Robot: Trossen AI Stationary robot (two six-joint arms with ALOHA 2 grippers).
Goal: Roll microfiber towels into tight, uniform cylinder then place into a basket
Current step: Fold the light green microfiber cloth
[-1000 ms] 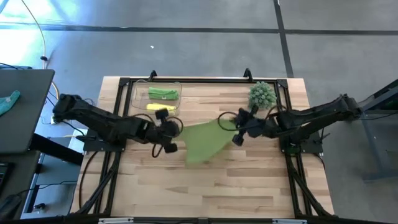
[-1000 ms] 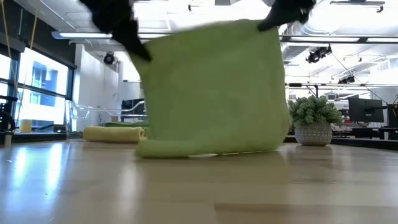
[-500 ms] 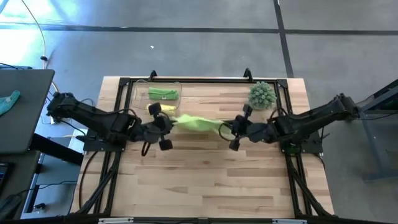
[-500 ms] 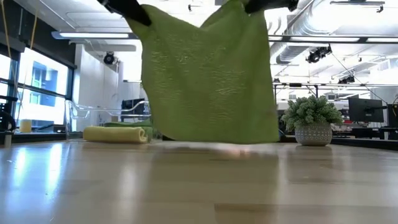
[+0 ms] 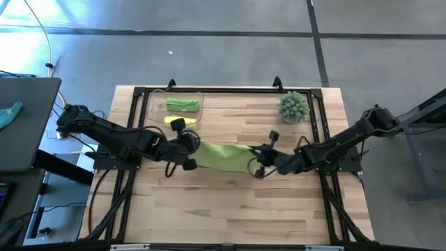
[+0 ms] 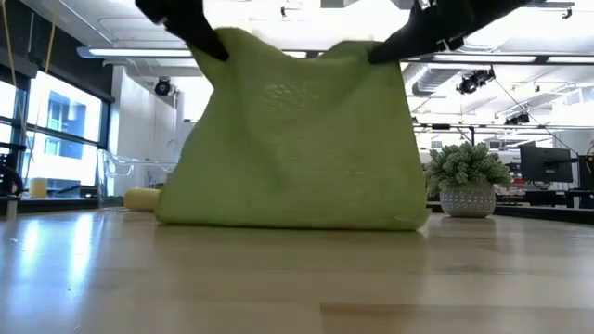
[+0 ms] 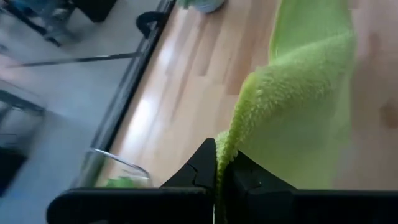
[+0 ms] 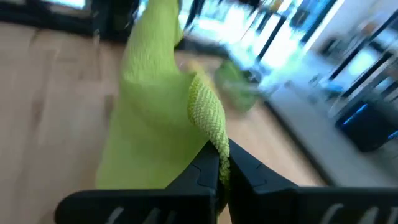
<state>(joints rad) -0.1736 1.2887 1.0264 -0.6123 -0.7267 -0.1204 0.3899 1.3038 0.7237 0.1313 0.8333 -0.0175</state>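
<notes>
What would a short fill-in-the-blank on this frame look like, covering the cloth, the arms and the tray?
1. The spread green towel is held by ____ grippers, left gripper and right gripper.
2. Its lower edge rests on the ____.
3. The clear tray holds a rolled ____ towel.
4. The yellow towel lies ____ the tray.

Missing words: both; table; green; inside

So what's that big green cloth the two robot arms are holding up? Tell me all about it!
It's a light green towel, soft and fuzzy like microfiber. The left end effector pinches one top corner and the right end effector pinches the other, both shut on it. It hangs between them like a curtain, sagging slightly in the middle, and its bottom edge rests on the wooden table.
</notes>
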